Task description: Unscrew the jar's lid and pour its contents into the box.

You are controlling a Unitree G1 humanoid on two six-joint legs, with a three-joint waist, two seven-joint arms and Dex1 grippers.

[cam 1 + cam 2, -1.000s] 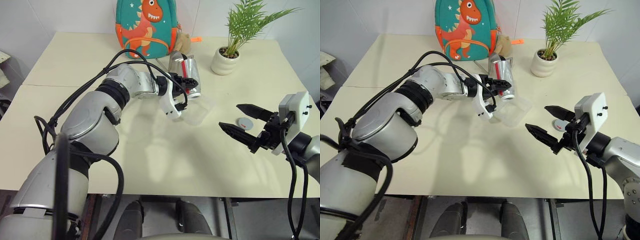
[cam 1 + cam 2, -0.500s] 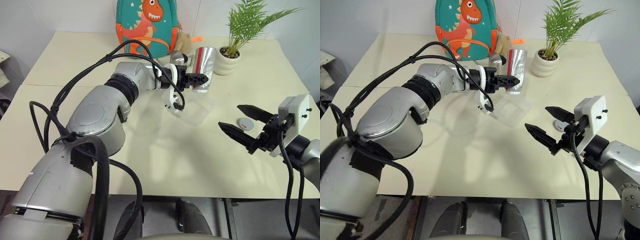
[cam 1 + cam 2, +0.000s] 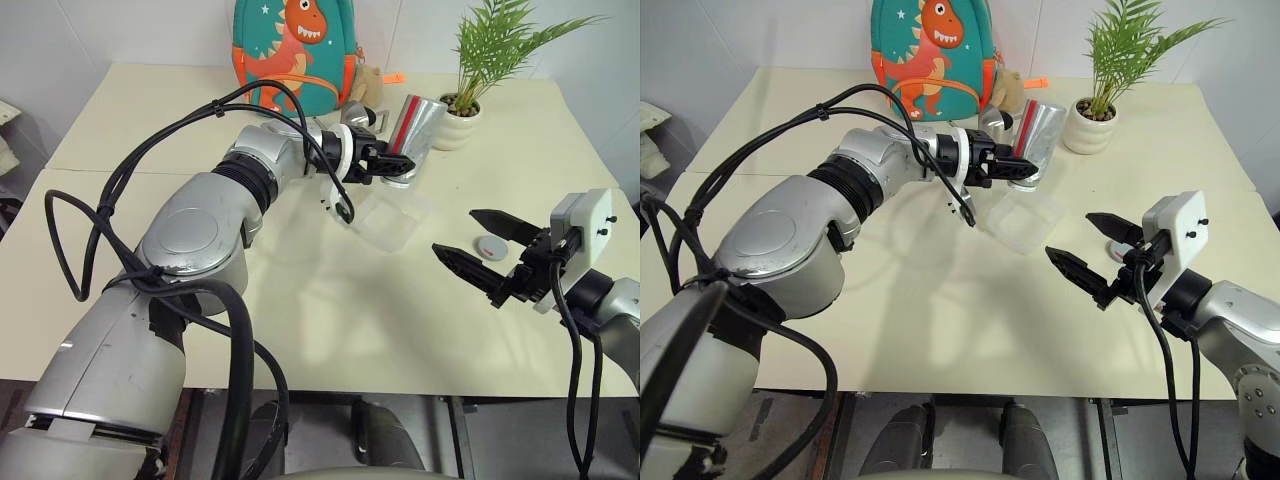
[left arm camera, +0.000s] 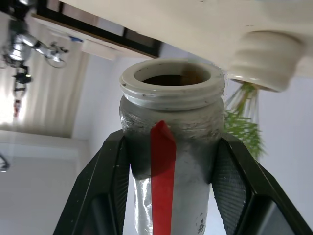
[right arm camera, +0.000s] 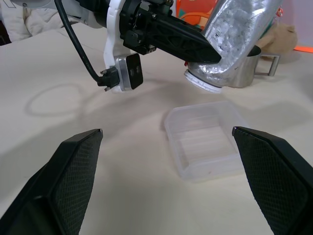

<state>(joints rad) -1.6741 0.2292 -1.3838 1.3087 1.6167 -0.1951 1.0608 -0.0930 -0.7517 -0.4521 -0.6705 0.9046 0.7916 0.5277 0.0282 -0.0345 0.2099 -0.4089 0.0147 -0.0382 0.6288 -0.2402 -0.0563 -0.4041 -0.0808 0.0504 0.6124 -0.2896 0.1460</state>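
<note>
My left gripper (image 3: 393, 164) is shut on the silver jar (image 3: 414, 128), which has a red stripe down its side. The jar is tipped with its open mouth down, just above the far edge of the clear plastic box (image 3: 391, 218). In the left wrist view both black fingers (image 4: 104, 196) clamp the jar (image 4: 171, 147) below its threaded rim. The contents are hidden; inside the mouth I see only dark. The grey lid (image 3: 490, 246) lies flat on the table right of the box. My right gripper (image 3: 454, 231) hovers open and empty near the lid, and in its wrist view it faces the box (image 5: 208, 139).
A dinosaur backpack (image 3: 291, 50) stands at the table's far edge. A steel jug (image 5: 256, 66) sits right behind the jar. A potted plant (image 3: 455, 122) is at the back right. Bare tabletop lies in front of the box.
My left wrist has rolled: the jar's base swung up and to the right, and its mouth now points down over the box. The right gripper has stayed put.
</note>
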